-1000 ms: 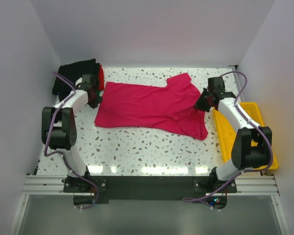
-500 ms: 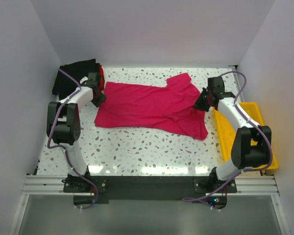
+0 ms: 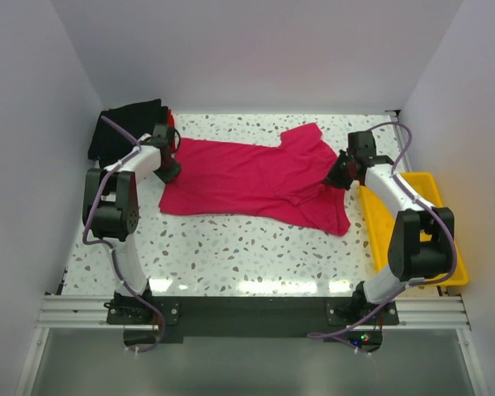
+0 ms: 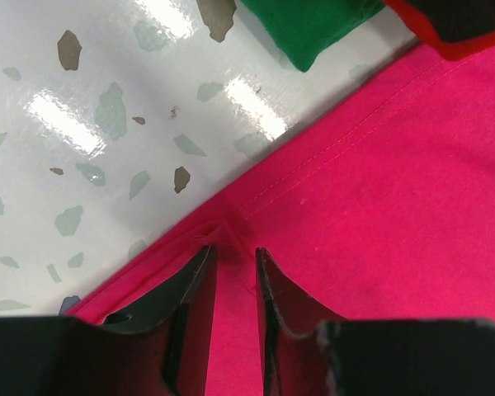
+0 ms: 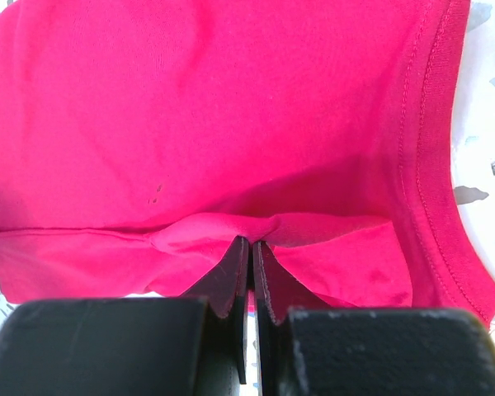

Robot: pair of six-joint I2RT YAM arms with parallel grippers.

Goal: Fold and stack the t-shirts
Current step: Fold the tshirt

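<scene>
The magenta t-shirt [image 3: 256, 177] is spread across the speckled table [image 3: 231, 247]. Its left hem is puckered between the narrowly parted, still closing fingers of the left gripper [image 4: 235, 262]; a fold at its right side is clamped by the tightly closed right gripper [image 5: 251, 247]. A folded black shirt [image 3: 128, 124] is seen at the far-left corner, a yellow tray [image 3: 433, 198] at the right, white walls [image 3: 231, 49] around

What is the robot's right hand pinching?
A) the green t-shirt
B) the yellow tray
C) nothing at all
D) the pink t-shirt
D: in the right wrist view the right gripper has its fingers closed on a raised fold of the pink t-shirt, and the yellow tray sits apart, off to its side.
</scene>
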